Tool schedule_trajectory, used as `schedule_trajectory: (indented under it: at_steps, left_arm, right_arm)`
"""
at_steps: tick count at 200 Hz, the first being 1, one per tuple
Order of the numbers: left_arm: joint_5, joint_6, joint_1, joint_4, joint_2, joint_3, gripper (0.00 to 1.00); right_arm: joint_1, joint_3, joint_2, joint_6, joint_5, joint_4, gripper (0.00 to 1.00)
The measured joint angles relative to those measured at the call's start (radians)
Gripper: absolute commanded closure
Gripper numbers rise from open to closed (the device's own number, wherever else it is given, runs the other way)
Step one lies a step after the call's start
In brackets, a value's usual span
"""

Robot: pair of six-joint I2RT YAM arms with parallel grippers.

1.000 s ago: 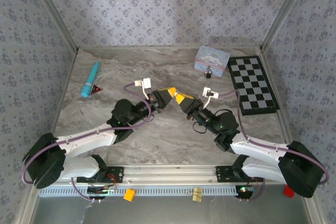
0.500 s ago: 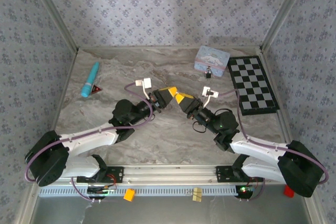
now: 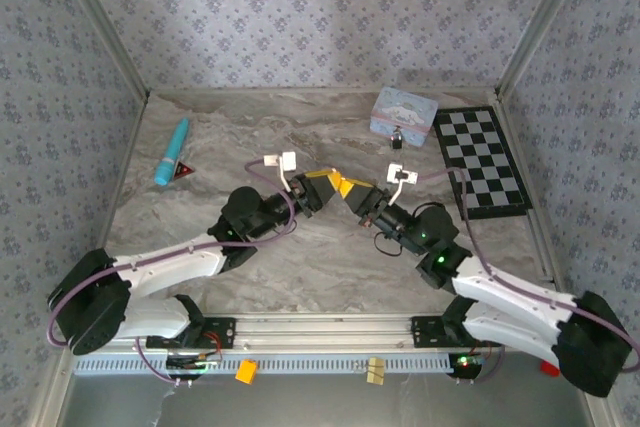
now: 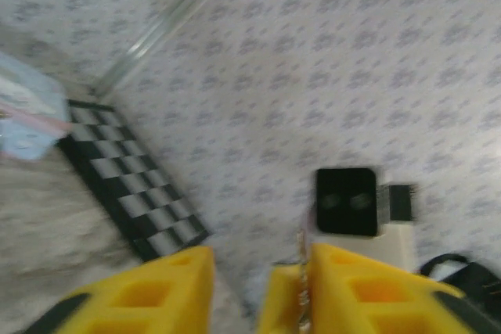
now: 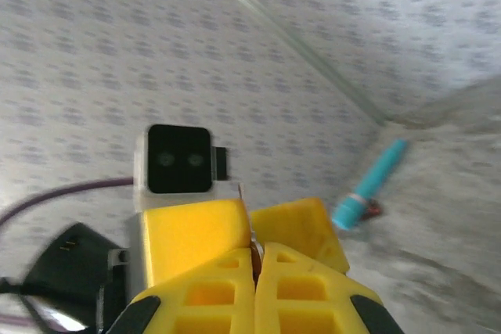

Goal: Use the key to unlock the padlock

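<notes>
Shows left gripper (image 3: 318, 187) and right gripper (image 3: 352, 190) tip to tip at mid-frame in the top view, above the marbled surface (image 3: 320, 277). Keeps left jaws released, with a gap between the yellow fingers (image 4: 156, 291) in the left wrist view. Clenches right jaws on a thin metal key (image 5: 250, 228). Finds the padlock (image 3: 398, 136) at upper right, just beside the pastel tin (image 3: 405, 107), left of the checkerboard (image 3: 482, 162), well apart from both grippers.

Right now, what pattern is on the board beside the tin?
The board has black and grey checks; top view.
</notes>
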Motion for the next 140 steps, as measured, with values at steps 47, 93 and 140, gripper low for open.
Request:
schedule_trajectory:
  at_steps: [47,93,140]
  left_arm:
    - [-0.054,0.079,0.064,-0.372,-0.082,0.027,0.12]
    - [-0.132,0.195,0.175,-0.857,0.093,0.385,0.04]
    - [-0.137,0.288,0.185,-1.026,0.485,0.754,0.0]
  right_arm:
    - [-0.05,0.163,-0.129,-0.14,0.145,-0.56,1.0]
    - [-0.057,0.238,-0.176,-0.202,0.31,-1.014,1.0]
    - [-0.057,0.248,-0.296,-0.208,0.418,-1.294,1.0]
